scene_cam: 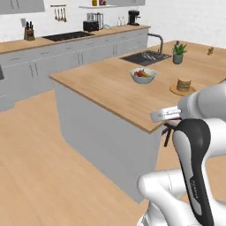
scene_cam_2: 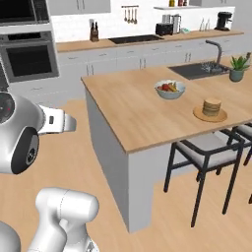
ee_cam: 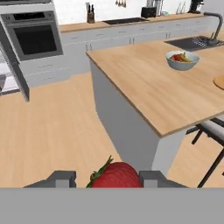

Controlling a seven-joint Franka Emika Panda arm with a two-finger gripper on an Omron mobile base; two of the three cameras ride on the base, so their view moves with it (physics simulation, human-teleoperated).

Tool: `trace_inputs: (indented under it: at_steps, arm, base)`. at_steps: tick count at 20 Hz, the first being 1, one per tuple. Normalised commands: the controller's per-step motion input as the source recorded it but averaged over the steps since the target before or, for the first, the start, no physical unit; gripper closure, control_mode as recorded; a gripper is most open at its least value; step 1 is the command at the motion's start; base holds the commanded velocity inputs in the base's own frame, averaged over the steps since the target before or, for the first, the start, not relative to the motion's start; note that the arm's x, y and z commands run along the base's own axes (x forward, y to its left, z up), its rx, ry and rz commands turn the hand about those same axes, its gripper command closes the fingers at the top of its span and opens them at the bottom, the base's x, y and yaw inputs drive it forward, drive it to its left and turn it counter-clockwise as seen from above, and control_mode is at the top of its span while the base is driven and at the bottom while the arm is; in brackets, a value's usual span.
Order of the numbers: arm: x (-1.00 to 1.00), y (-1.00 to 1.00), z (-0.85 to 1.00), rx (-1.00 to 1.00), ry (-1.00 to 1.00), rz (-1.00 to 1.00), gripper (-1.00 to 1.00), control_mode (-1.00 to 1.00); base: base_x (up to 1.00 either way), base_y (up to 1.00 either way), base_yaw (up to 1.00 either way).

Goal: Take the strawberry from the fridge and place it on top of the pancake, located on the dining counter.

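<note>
Our claw (ee_cam: 106,178) clenched on the strawberry (ee_cam: 116,176), off the bench (ee_cam: 153,83) near corner, open floor (ee_cam: 52,131) around us, pancake (scene_cam_2: 212,107) near the bench's chair-side edge

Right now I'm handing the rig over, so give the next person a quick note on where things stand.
Gripper: shut on the strawberry, which sits between the two fingers.
Pancake: stacked on its wooden plate on the dining counter, next to the fruit bowl.
Done: strawberry is out of the fridge and in hand.
Left: reach over the counter and set the strawberry on top of the pancake.
</note>
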Motion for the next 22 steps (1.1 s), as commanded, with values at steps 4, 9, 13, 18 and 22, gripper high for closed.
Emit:
trace_inputs:
  at_steps: [4,9,13,18,22]
  arm:
    - [0.00,0.00,0.00,0.00,0.00,0.00,1.00,1.00]
    - [0.00,0.00,0.00,0.00,0.00,0.00,1.00,1.00]
    - [0.00,0.00,0.00,0.00,0.00,0.00,1.00,1.00]
    - [0.00,0.00,0.00,0.00,0.00,0.00,1.00,1.00]
    - [0.00,0.00,0.00,0.00,0.00,0.00,1.00,1.00]
  base:
    - [0.18,-1.00,0.39]
    - [0.17,-1.00,0.36]
    - [0.14,-1.00,0.33]
    - [0.06,-1.00,0.31]
    - [0.01,-1.00,0.31]
